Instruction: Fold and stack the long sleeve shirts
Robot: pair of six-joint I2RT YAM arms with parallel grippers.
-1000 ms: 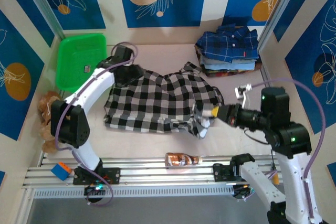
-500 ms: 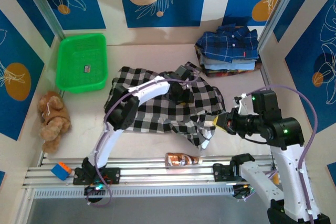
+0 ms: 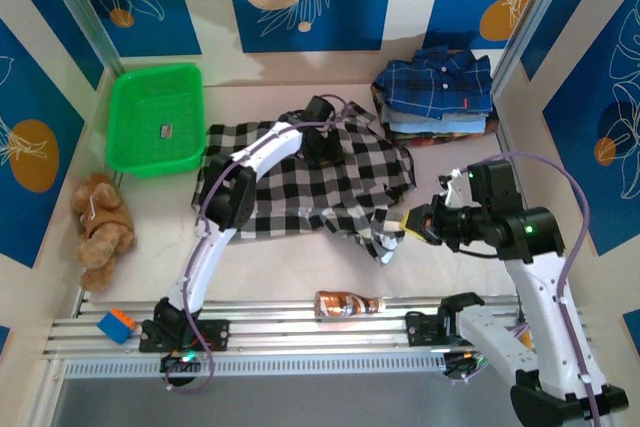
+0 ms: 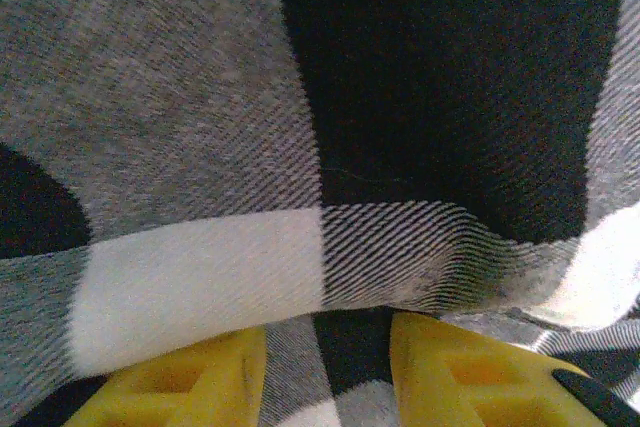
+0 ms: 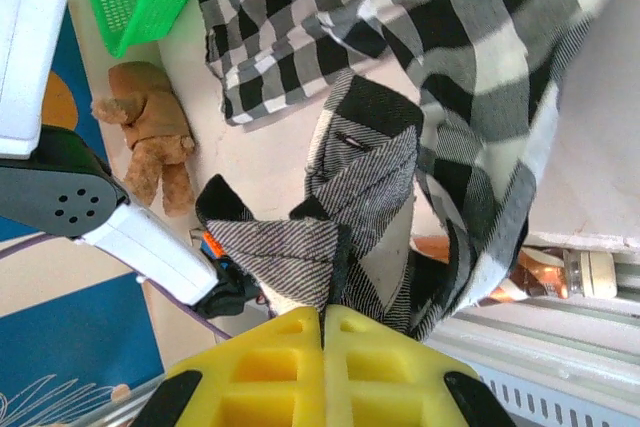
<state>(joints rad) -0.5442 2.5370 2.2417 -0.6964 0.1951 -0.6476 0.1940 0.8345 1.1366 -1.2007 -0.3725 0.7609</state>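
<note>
Black-and-white checked cloth: the shirt (image 3: 335, 192) is lying spread mid-tabletop (image 3: 160, 237), not yet folded. Your left gripper (image 3: 318, 137) is pressing at its far edge near the collar, jaws part-open and opening, in my judgement to anchor that edge. Your right gripper (image 3: 413, 222) is holding the sleeve end off the surface, jaws together on it, so the sleeve is hanging ready to go across the body. The stack (image 3: 435, 97) is waiting far right, close beside the shirt's far right corner.
</note>
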